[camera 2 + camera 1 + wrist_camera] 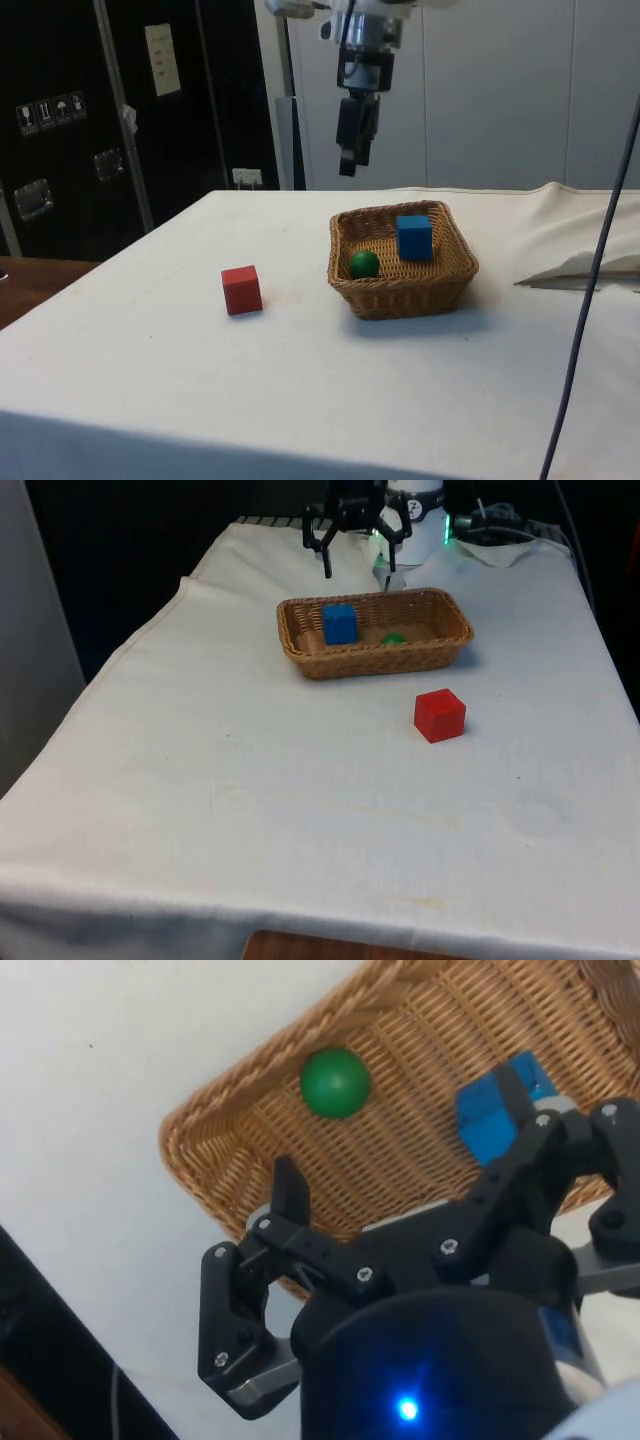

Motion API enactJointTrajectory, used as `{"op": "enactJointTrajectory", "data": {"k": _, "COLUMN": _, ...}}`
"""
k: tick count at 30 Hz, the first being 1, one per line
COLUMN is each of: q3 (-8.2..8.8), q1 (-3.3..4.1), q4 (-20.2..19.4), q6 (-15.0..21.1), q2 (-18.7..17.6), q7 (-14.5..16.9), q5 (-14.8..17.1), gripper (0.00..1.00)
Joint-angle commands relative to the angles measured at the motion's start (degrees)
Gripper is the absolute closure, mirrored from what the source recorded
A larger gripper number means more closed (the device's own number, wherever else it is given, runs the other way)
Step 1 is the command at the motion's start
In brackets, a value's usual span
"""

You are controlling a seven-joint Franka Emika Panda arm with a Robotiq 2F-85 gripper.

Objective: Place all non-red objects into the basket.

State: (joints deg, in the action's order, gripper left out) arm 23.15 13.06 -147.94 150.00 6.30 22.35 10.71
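The tool [357,572] hangs wide and holds nothing, above the basket [400,658]. A blue block [339,623] and green ball [364,264] lie inside. The red block [440,715] sits on the desk [250,780].

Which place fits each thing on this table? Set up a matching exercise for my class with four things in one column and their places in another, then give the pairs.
Things:
1. blue cube
2. green ball
3. red cube
4. end effector

Places:
A. on the white cloth, outside the basket
B. raised above the table, empty
C. in the wicker basket, towards the front view's left end
D. in the wicker basket, against its wall nearest the red cube

Pairs: 1-C, 2-D, 3-A, 4-B
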Motion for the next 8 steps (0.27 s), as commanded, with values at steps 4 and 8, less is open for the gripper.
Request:
{"op": "enactJointTrajectory", "data": {"k": 4, "q3": -0.40, "q1": -0.29, "q4": 0.69, "q6": -0.74, "q2": 0.40, "q7": -2.41, "q5": -1.03, "gripper": 0.00}}
{"op": "enactJointTrajectory", "data": {"k": 8, "q3": -0.23, "q1": 0.00, "q4": 0.69, "q6": -0.69, "q2": 0.63, "q7": -1.66, "q5": 0.00, "gripper": 0.00}}
